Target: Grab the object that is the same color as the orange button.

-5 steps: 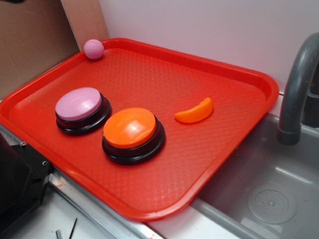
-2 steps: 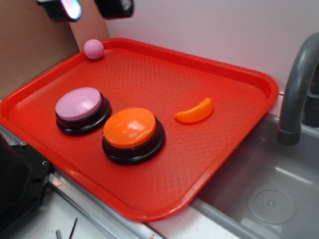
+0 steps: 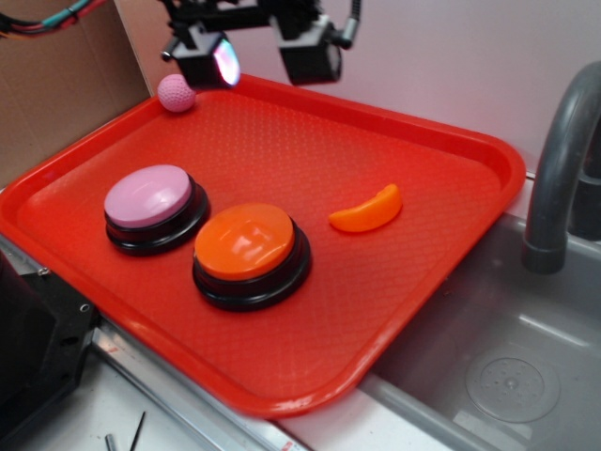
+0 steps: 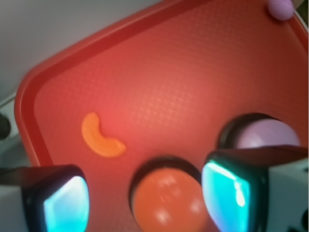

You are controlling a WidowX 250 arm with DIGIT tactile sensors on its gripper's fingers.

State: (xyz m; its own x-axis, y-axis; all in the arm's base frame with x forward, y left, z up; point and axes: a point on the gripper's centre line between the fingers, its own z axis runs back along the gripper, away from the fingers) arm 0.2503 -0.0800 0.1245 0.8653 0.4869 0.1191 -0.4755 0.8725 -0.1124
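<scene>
Sink [image 3: 507, 366], faucet [image 3: 559, 169]: exterior only; wrist lacks.

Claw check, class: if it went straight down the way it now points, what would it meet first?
Probably bare red tray. The open claw hangs over the tray's far end, beside the pink ball. The wrist view hints at the orange button, so depth is uncertain.
</scene>
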